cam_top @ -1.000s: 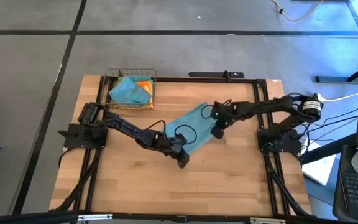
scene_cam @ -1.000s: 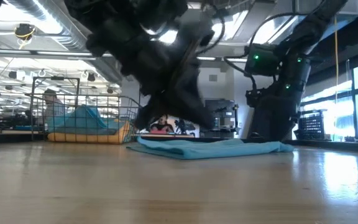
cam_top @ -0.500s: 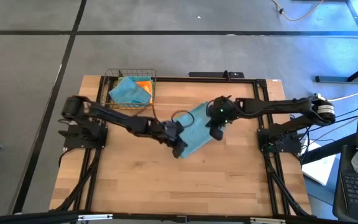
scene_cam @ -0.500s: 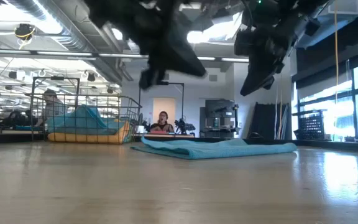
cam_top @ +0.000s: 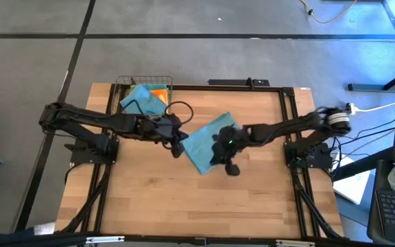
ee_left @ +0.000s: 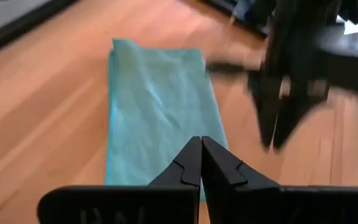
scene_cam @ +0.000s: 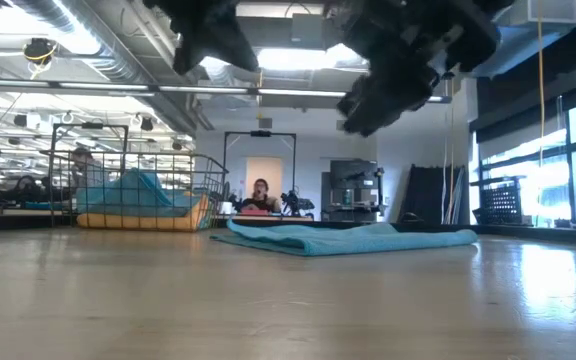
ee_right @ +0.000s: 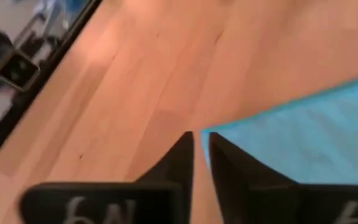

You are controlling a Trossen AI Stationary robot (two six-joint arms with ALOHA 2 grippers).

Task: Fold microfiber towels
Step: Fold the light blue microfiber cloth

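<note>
A teal towel (cam_top: 208,140) lies flat and folded on the wooden table, slanting across its middle. It also shows in the low view (scene_cam: 348,240), the left wrist view (ee_left: 160,106) and the right wrist view (ee_right: 303,137). My left gripper (cam_top: 178,144) hovers shut and empty above the towel's left end (ee_left: 201,142). My right gripper (cam_top: 230,165) hovers empty above the towel's near corner, its fingers all but together (ee_right: 201,135). In the low view both grippers hang well above the table: the left gripper (scene_cam: 218,40) and the right gripper (scene_cam: 388,90).
A wire basket (cam_top: 145,86) at the table's far left holds a teal towel (cam_top: 141,101) and an orange one (cam_top: 159,92); it also shows in the low view (scene_cam: 138,200). Bare wood lies across the table's near half.
Both grippers have risen from table level to well above the towel. My left gripper has gone from the towel's near side toward the table's left and far edge. My right gripper has gone from the towel's right end toward the near edge. The towel stays flat.
</note>
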